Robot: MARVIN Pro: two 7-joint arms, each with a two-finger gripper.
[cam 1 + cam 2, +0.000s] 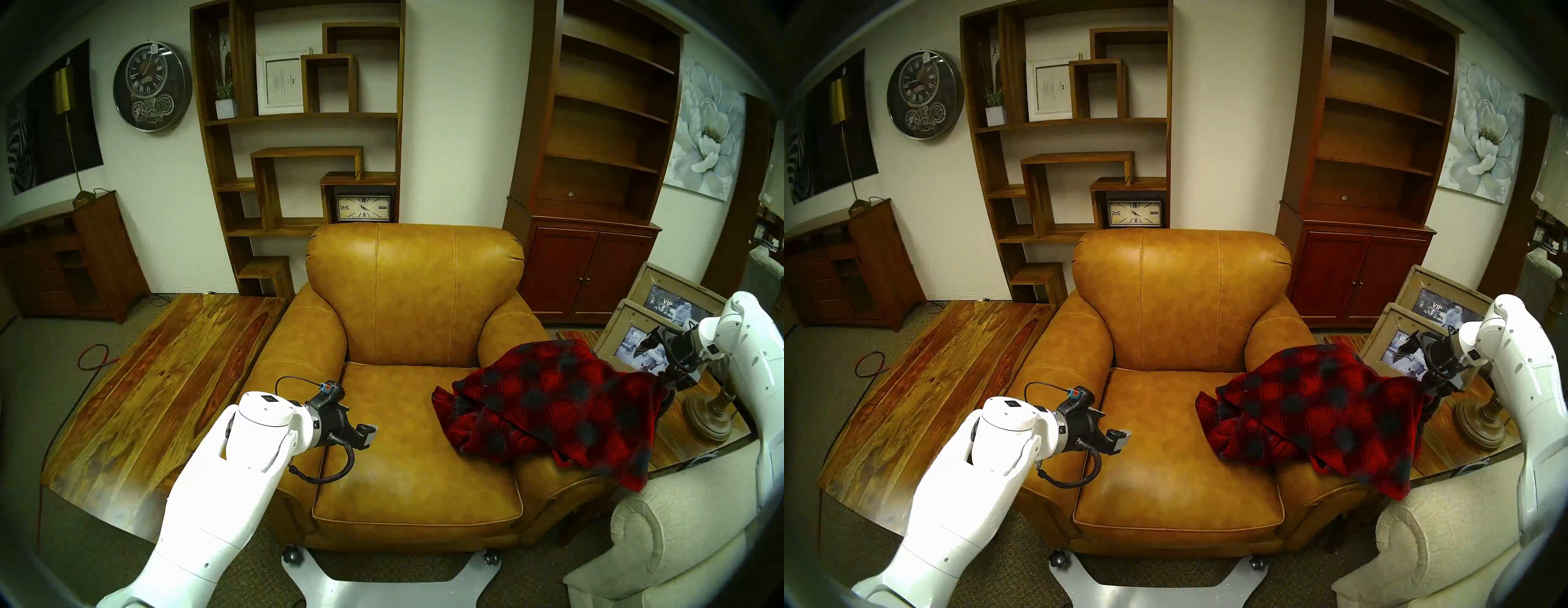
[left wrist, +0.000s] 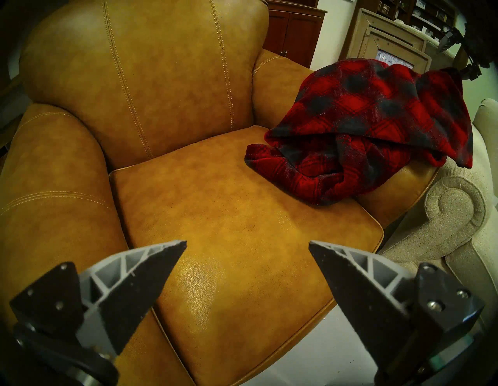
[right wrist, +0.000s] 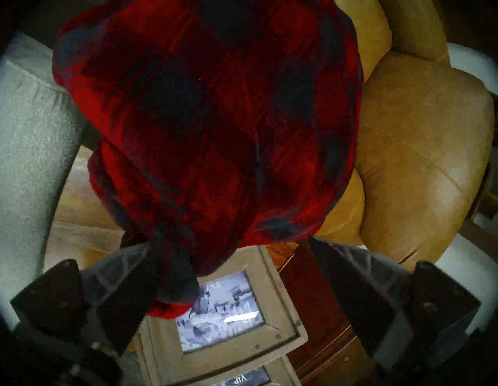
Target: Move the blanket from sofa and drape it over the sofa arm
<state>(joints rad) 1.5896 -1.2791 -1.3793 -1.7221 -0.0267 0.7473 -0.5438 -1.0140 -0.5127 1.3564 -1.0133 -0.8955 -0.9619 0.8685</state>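
The red and dark plaid blanket (image 1: 551, 403) lies rumpled over the sofa arm (image 1: 505, 322) of the tan leather sofa (image 1: 415, 288). One end rests on the seat cushion's right side and the other hangs down the arm's outer side. It also shows in the left wrist view (image 2: 377, 121). My right gripper (image 1: 668, 382) is at the blanket's raised outer corner. In the right wrist view its jaws (image 3: 229, 244) stand wide apart, with the blanket (image 3: 215, 121) hanging against one finger (image 3: 121, 283). My left gripper (image 2: 248, 245) is open and empty above the seat's front left.
A beige fabric chair (image 1: 662, 530) with a scrolled arm stands close at the right front. Behind my right gripper a wooden side table holds picture frames (image 1: 653, 322) and a lamp base (image 1: 708, 412). A wooden table (image 1: 169, 382) sits left of the sofa. Shelves line the back wall.
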